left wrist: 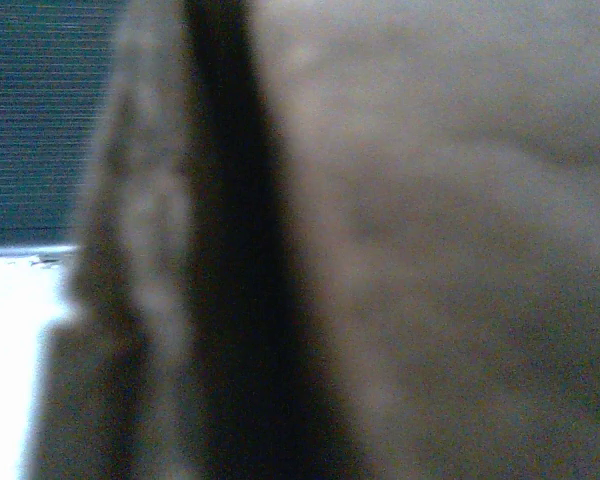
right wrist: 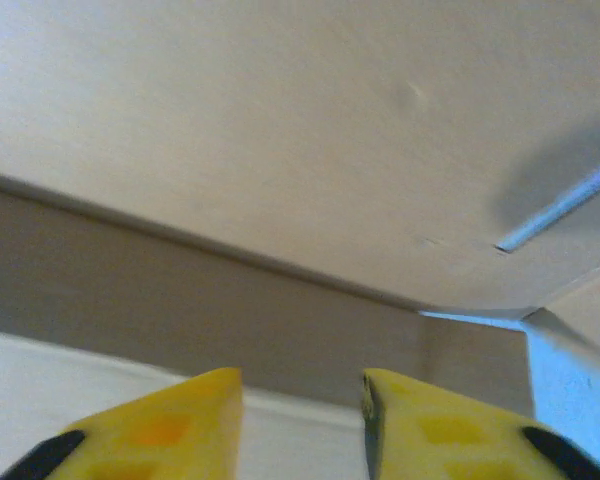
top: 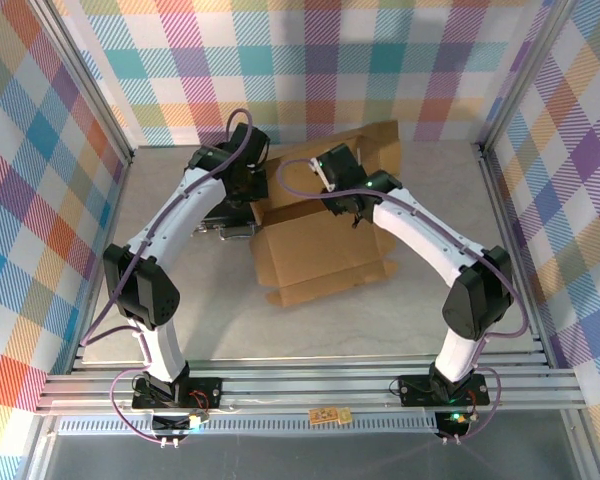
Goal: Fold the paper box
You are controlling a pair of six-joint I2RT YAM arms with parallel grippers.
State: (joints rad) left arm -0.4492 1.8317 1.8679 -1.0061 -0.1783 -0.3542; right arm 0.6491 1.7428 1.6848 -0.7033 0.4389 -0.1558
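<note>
Lying near the middle of the pale, faintly mottled table is the plain brown corrugated cardboard paper box, a die-cut sheet partly folded; one broad panel lies flat toward the near side with small tabs at its corners, and another flap stands up at the far side; the arms hide what sits inside the folded part.

The left claw sits at the box's left edge; its wrist camera is pressed so close that the cardboard is a blurred brown, slightly fibrous surface with a dark vertical gap beside a raised edge; the claw is closed, and I cannot tell whether it pinches the cardboard.

The right claw hangs over the far part of the box; from its wrist, the claw is parted, and its blunt yellow plastic fingers, black farther back, have nothing between them; beyond them a smooth matte tan panel slopes down to a straight crease, with a thin slit cut near the right.

Plaid cloth walls in many colours surround the table; ribbed aluminium rails run along the near edge; a small tan tag lies there, its marks too small to read.
</note>
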